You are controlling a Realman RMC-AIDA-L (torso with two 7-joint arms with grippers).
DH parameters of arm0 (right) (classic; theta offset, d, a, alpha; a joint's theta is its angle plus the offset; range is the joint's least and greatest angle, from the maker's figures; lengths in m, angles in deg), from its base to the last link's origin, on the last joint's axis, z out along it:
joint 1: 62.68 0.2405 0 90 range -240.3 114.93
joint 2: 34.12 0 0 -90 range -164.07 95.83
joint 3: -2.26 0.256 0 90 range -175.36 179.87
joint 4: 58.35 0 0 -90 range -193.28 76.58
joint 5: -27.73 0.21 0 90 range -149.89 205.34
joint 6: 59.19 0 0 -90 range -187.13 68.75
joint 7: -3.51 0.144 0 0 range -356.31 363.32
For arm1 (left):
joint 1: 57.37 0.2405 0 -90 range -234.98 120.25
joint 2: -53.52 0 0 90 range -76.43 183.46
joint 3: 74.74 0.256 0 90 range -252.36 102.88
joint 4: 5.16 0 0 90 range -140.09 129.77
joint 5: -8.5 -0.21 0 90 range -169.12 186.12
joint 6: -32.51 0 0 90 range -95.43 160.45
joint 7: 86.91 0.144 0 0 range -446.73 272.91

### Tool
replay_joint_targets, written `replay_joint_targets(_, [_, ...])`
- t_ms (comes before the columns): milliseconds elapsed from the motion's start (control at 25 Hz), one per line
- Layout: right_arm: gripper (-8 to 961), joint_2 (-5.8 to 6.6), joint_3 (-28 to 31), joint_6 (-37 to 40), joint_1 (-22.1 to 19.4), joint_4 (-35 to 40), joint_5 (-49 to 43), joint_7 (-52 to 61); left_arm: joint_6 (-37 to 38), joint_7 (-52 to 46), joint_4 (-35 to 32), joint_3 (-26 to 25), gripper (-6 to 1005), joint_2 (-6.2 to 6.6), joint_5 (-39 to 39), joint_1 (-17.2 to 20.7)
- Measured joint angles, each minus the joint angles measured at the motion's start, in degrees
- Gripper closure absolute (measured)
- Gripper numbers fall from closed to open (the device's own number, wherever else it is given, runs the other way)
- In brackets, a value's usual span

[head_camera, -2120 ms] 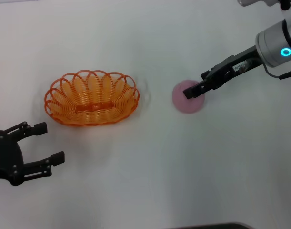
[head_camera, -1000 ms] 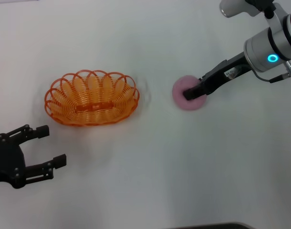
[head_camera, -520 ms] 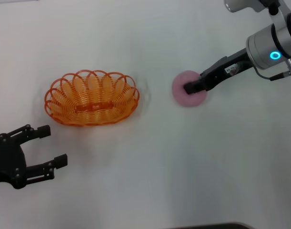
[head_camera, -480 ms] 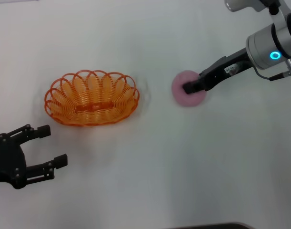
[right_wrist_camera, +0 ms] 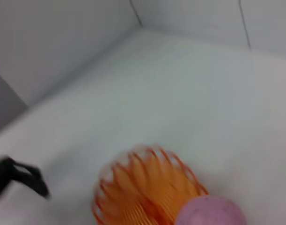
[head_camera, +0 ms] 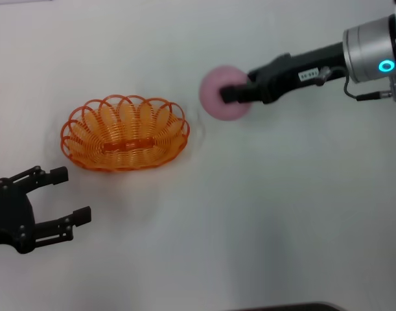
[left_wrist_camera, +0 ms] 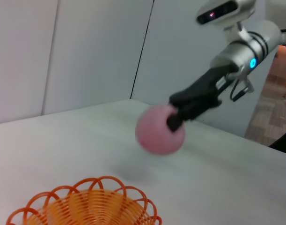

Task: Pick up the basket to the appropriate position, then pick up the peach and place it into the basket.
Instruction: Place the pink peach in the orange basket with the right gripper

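Right gripper [head_camera: 231, 94], upper centre of the head view, closed on the peach [head_camera: 221, 94] and holding it clear of the white table [head_camera: 262, 214]. Black fingers clamped against the peach's right side; arm running off toward the upper right edge, blue ring light glowing on the silver wrist. Peach just to the upper right of the basket [head_camera: 125, 133], not over it, a faint shadow on the table between the two.

Basket at left centre of the head view, upright on the table, nothing inside it.

Left gripper [head_camera: 63, 194] at the lower left of the frame, just below the basket and apart from it, jaws spread wide, nothing between them, resting low near the table.

In the left wrist view: peach [left_wrist_camera: 159, 129] at mid-frame, lifted above the table, right gripper [left_wrist_camera: 175, 121] gripping it from the right; basket rim [left_wrist_camera: 86, 201] along the bottom edge.

In the right wrist view: peach [right_wrist_camera: 210, 211] at the bottom right, basket [right_wrist_camera: 147, 187] beyond it at bottom centre, left gripper [right_wrist_camera: 18, 180] a dark shape at the left edge.
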Motion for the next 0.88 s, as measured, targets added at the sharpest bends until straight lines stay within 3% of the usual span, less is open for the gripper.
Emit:
replay_joint_targets(240, [691,-0.15,-0.4,1.6,-1.0,-2.0,9.9,-6.9,0.0,0.1,-0.1,0.0,126,0.06,0.0,-0.1])
replay_joint_targets(560, [666,-0.54,-1.4,-1.4,4.2,-12.8,10.6,-13.1,0.0,0.1,-0.2,0.0,126,0.05,0.0,-0.3])
replay_joint_targets(880, [640,-0.91,-8.2,-10.2,5.4,-14.8,11.6,-14.4,-0.1,0.1,0.0,-0.1,127,0.05,0.0,-0.3])
